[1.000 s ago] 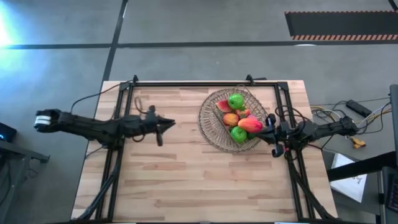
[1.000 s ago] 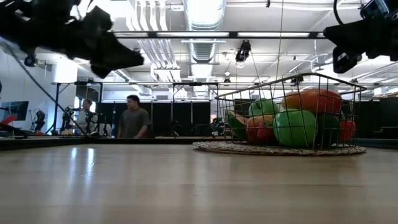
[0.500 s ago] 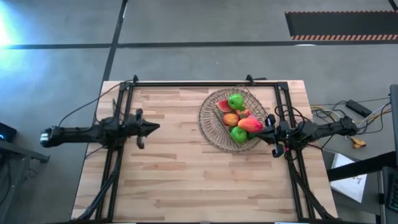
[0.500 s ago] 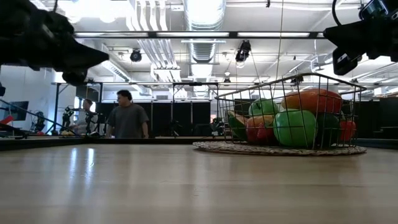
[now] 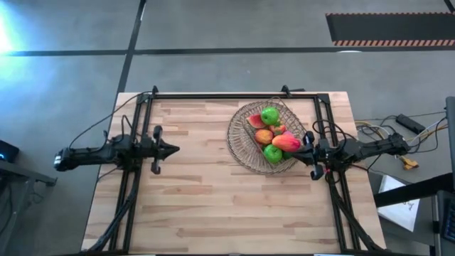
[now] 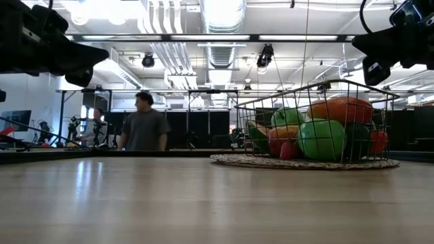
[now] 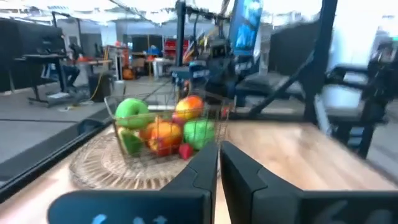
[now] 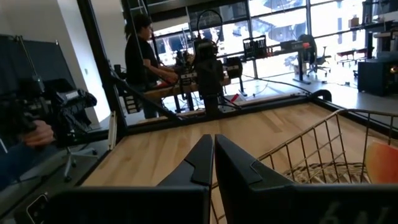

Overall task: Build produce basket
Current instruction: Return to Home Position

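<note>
Colourful produce (image 5: 271, 136) fills the upright wire basket (image 5: 237, 134).

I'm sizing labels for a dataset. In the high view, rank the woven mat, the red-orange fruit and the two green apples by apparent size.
1. woven mat, by far the largest.
2. red-orange fruit, a little longer than either apple.
3. upper green apple and lower green apple look alike, so I won't rank them against each other.

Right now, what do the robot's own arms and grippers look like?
Both arms are slim, dark and jointed. The left arm trails thin black cables. The right arm shows small blue and red marks near its gripper end. The left gripper and the right gripper each end in two flat, black, wedge-shaped fingers tapering to a point.
</note>
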Action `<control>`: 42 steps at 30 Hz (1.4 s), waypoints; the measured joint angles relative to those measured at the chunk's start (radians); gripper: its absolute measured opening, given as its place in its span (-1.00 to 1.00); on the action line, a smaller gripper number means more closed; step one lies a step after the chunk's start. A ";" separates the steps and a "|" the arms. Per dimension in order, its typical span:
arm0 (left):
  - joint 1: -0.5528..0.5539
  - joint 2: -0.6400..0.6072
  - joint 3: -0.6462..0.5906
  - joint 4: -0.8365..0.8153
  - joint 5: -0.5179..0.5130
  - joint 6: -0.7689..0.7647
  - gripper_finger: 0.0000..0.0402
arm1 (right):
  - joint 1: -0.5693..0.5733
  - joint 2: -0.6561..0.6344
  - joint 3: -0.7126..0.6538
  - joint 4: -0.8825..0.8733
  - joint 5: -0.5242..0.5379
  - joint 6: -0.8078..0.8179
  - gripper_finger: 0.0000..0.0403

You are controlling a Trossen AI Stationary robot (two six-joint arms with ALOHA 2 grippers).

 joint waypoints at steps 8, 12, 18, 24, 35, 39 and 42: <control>0.000 0.059 -0.001 -0.027 -0.096 0.034 -0.98 | 0.000 -0.001 0.000 -0.019 0.001 -0.037 -0.96; 0.000 0.091 0.000 -0.027 -0.097 0.033 -0.98 | 0.000 0.000 0.000 -0.019 0.001 -0.054 -0.96; 0.000 0.133 0.000 -0.027 -0.097 0.033 -0.98 | 0.000 0.000 0.000 -0.017 0.001 -0.052 -0.96; 0.000 0.166 0.000 -0.027 -0.097 0.032 -0.98 | 0.000 0.000 0.000 -0.016 0.001 -0.050 -0.96; 0.000 0.212 0.000 -0.027 -0.098 0.032 -0.98 | -0.005 -0.014 0.000 -0.007 0.020 0.005 -0.96; 0.000 0.220 0.000 -0.027 -0.098 0.032 -0.98 | -0.087 -0.015 -0.001 -0.007 0.041 -0.055 -0.96; 0.000 0.223 -0.001 -0.027 -0.098 0.032 -0.98 | -0.155 -0.015 -0.001 -0.012 0.013 -0.092 -0.96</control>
